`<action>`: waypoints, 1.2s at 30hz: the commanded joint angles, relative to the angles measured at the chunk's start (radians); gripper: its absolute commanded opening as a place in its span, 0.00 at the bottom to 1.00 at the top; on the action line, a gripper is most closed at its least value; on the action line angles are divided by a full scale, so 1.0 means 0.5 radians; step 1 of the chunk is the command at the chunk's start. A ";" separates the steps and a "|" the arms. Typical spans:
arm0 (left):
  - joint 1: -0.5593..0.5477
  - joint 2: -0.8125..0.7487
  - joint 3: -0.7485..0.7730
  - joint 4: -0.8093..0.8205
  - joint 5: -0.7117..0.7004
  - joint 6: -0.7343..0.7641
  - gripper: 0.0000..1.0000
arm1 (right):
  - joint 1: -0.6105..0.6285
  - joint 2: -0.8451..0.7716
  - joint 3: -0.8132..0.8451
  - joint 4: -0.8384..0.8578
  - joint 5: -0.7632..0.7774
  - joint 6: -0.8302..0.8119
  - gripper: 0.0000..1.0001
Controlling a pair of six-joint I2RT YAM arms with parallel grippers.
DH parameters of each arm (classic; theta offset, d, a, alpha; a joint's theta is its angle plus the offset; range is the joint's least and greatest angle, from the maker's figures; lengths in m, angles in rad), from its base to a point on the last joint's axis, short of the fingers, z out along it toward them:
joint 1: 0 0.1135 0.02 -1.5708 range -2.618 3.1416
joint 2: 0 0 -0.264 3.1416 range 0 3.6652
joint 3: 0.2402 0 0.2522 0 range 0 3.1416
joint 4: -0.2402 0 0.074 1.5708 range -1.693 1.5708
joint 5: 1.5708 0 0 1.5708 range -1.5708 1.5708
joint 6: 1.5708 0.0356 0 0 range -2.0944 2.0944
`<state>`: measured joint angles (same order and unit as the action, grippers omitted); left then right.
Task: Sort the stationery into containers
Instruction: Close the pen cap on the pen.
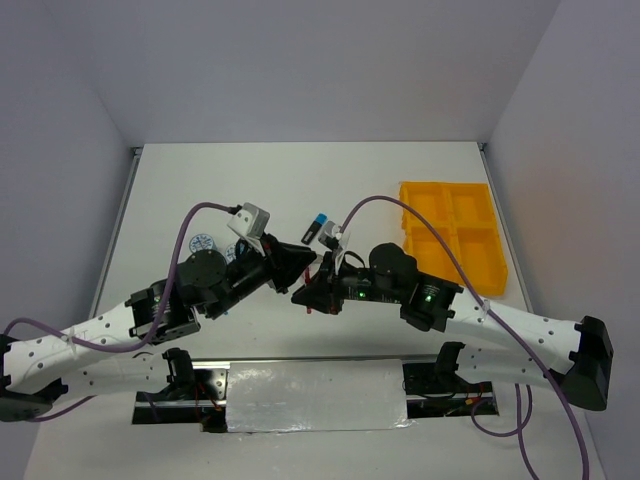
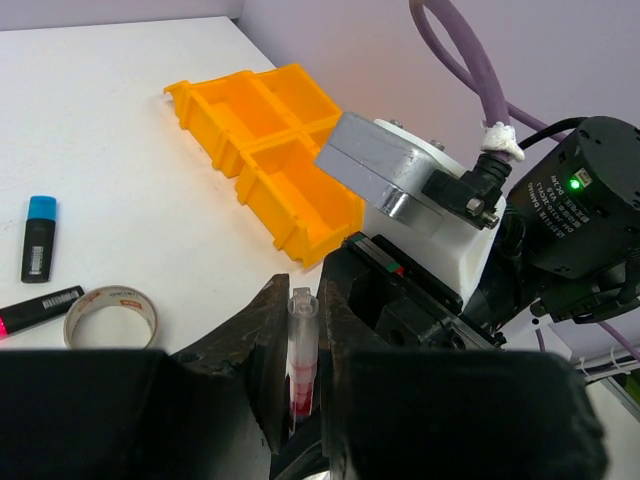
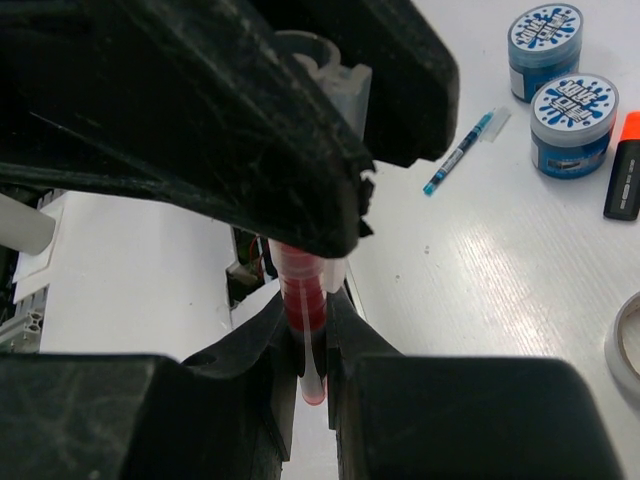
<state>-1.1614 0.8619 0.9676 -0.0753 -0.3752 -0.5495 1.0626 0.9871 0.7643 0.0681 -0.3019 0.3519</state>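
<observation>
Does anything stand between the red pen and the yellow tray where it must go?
Nothing visible on the table does. But the left gripper and right gripper both clamp the red pen; one must let go before it reaches the yellow tray.

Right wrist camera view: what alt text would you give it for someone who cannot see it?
A red pen is held by both black grippers at once: the right gripper pinches its lower part, the left gripper its upper part. On the white table lie a thin blue pen, two blue-white lidded tubs and an orange-capped marker.
</observation>
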 commanded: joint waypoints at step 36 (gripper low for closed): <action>-0.006 -0.055 -0.533 -0.260 -0.339 -0.325 0.00 | -0.168 -0.317 0.180 0.088 0.113 -0.155 0.00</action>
<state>-1.1587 0.7933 0.7277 0.1112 -0.5068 -0.7742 0.9974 0.9230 0.8032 -0.1730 -0.2844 0.2680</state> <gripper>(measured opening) 0.254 0.187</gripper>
